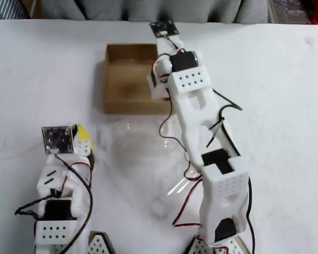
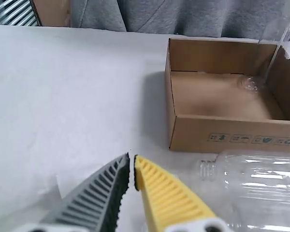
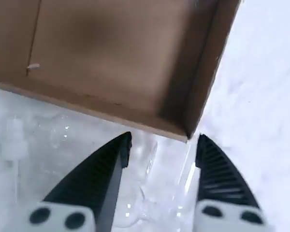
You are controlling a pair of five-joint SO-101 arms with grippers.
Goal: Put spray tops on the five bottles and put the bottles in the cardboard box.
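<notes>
The left gripper [image 2: 132,166] sat low, its 2 fingers pressed together. The right arm [image 1: 201,132] stretched forward, the right gripper [image 3: 163,141] spread wide.

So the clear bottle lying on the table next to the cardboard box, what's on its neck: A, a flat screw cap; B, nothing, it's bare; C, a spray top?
B: in the left wrist view the bottle lying outside the cardboard box ends in a bare, open threaded neck.
</notes>
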